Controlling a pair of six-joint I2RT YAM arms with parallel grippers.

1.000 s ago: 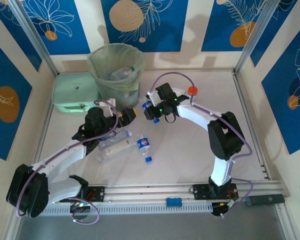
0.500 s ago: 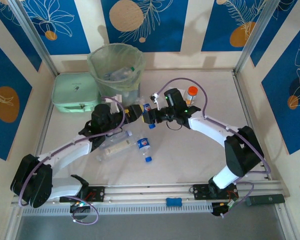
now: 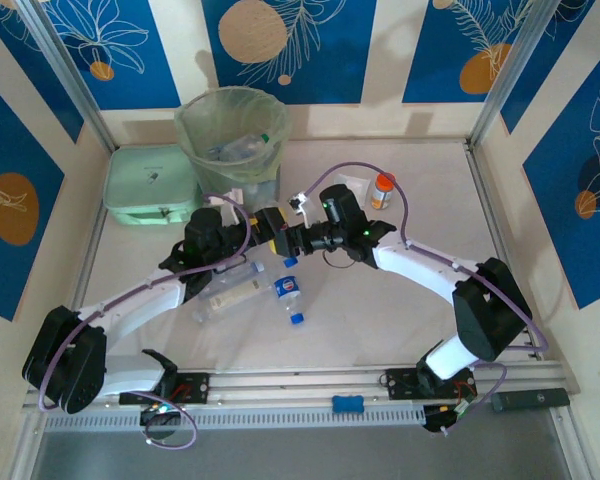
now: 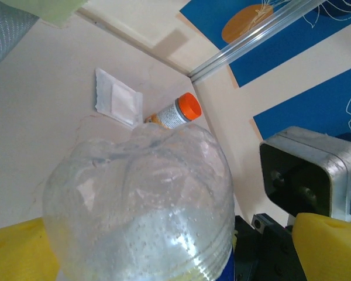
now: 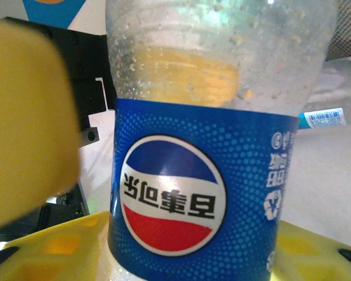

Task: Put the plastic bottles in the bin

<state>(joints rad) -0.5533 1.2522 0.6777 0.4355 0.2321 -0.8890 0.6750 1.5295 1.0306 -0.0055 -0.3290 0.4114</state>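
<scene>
Here the right jaws grip 1 blue-labelled bottle (image 5: 205,175), its base between the open left jaws. Released early, it could drop onto the worktop (image 3: 380,310), short of the bin (image 3: 208,165).

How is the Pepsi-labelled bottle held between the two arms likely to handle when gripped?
The bottle looks empty apart from droplets on its wall, so it is probably light. Its thin clear base appears crinkled in the left wrist view, so it may buckle under a firm squeeze. Round and smooth, it would likely roll if laid down.
</scene>
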